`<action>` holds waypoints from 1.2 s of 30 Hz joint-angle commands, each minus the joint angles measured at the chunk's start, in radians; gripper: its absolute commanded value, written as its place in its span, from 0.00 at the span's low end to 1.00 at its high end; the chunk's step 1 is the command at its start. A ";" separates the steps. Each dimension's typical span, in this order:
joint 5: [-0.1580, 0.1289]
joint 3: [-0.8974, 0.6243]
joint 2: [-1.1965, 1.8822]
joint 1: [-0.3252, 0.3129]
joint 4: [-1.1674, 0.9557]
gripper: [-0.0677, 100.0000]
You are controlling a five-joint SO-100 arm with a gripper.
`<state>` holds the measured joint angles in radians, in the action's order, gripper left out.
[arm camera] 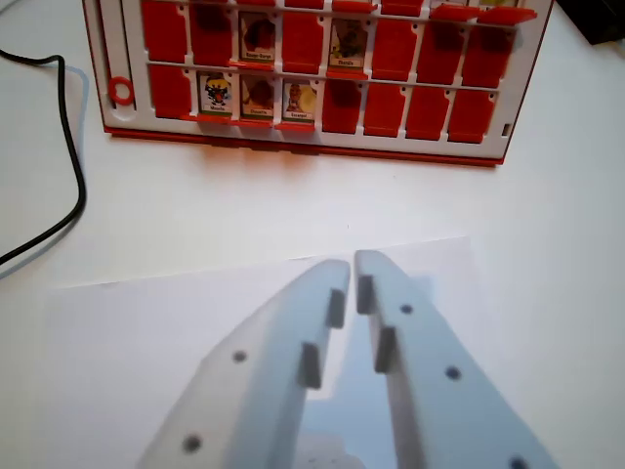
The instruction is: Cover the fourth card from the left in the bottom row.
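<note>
On bottom row, upright face card

place: hobby or lab tabletop setup, exact kind unclear | evidence: plain white bench | red flip-card board game at far side | black cable trailing far left | white paper sheet near

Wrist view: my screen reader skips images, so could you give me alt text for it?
A pale gripper, jaws nearly closed and holding nothing, hovers over a white table short of a red-and-white card game board. In the board's bottom row three picture cards show; the remaining slots are red.
</note>
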<state>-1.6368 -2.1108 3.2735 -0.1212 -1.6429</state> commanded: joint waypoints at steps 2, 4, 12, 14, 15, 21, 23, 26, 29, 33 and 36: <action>-0.012 -0.009 -0.037 -0.021 0.009 0.00; -0.003 -0.017 -0.063 -0.009 0.009 0.00; 0.018 -0.098 -0.270 0.009 0.176 0.00; -0.009 -0.167 -0.295 -0.012 0.272 0.00; -0.025 -0.199 -0.302 -0.018 0.311 0.00; -0.037 -0.339 -0.339 0.021 0.460 0.00; -0.020 -0.359 -0.371 0.048 0.499 0.00; -0.025 -0.408 -0.411 0.063 0.584 0.00; -0.051 -0.477 -0.430 0.066 0.690 0.00; -0.066 -0.528 -0.474 0.072 0.782 0.00; -0.063 -0.541 -0.540 0.075 0.862 0.00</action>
<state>-1.6935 -2.6645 2.7796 -0.0460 -0.8713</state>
